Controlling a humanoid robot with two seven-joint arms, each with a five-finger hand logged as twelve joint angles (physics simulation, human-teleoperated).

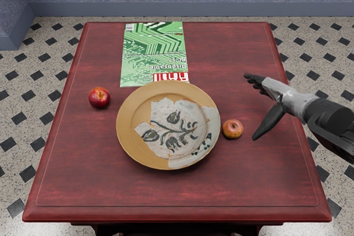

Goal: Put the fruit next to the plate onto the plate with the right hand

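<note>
Right hand, fingers spread and holding nothing, hangs near the small apple, which lies to its left (just beside the plate).

The right arm leaves the picture at its right edge, so everything behind the hand past the forearm is cut off. Well to the hand's left, the far rim of the plate covers the magazine's near edge. The magazine's small print is too fine to read. The bottom edge cuts off the desk's underside.
</note>
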